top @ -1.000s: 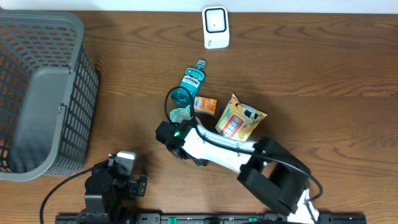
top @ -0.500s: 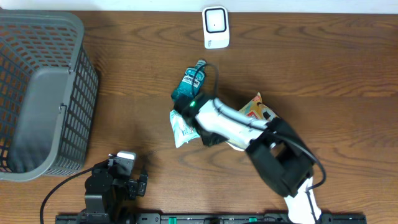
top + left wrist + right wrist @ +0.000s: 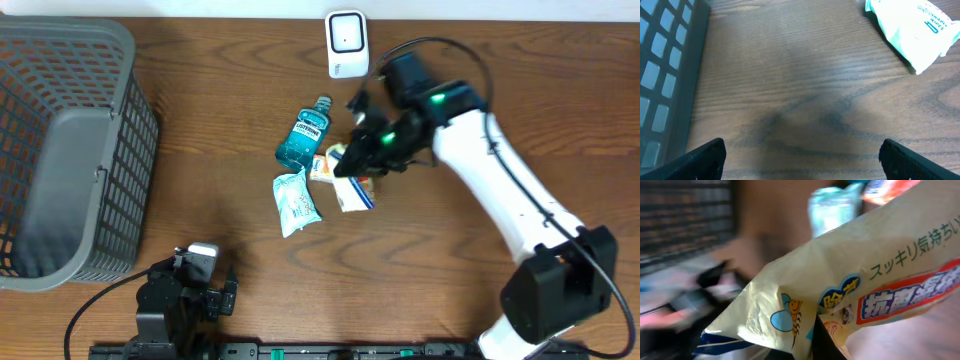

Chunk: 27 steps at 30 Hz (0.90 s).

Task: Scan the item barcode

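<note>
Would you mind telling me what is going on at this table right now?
The right gripper is shut on a printed pouch and holds it up off the table, just short of the white scanner at the far edge. A mouthwash bottle, a wipes packet and a small orange box lie on the wood nearby. The left gripper hangs open and empty over bare table beside the basket.

Mock shop checkout on a wooden desk [image 3: 200, 150]: grey shopping basket [image 3: 60, 140], 9 o'clock; white barcode scanner [image 3: 347, 43], 12 o'clock; packaged goods, centre: mouthwash bottle [image 3: 303, 135], wipes pack [image 3: 295, 203], yellow packet [image 3: 790, 290].
</note>
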Available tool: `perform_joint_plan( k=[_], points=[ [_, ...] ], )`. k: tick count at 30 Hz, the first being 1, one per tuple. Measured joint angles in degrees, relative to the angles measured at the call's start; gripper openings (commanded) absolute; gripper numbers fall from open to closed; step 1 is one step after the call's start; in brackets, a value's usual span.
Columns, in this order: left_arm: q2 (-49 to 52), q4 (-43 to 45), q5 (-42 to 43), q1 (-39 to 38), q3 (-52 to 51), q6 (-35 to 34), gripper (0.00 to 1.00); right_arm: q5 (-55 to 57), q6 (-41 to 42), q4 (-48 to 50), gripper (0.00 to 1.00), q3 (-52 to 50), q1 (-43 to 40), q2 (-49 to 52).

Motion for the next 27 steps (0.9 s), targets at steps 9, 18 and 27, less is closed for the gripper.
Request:
perform_joint_plan(
  k=[9, 18, 27],
  points=[
    [0.0, 0.0, 0.0, 0.0, 0.0, 0.0, 0.98, -27.1, -0.8, -3.2, 0.01, 0.0, -7.4, 0.0],
    [0.0, 0.0, 0.0, 0.0, 0.0, 0.0, 0.98, -37.8, -6.1, -1.8, 0.01, 0.0, -9.0, 0.1],
    [0.0, 0.0, 0.0, 0.0, 0.0, 0.0, 0.98, -29.2, -15.1, 2.6, 0.01, -1.9, -7.8, 0.1]
  ],
)
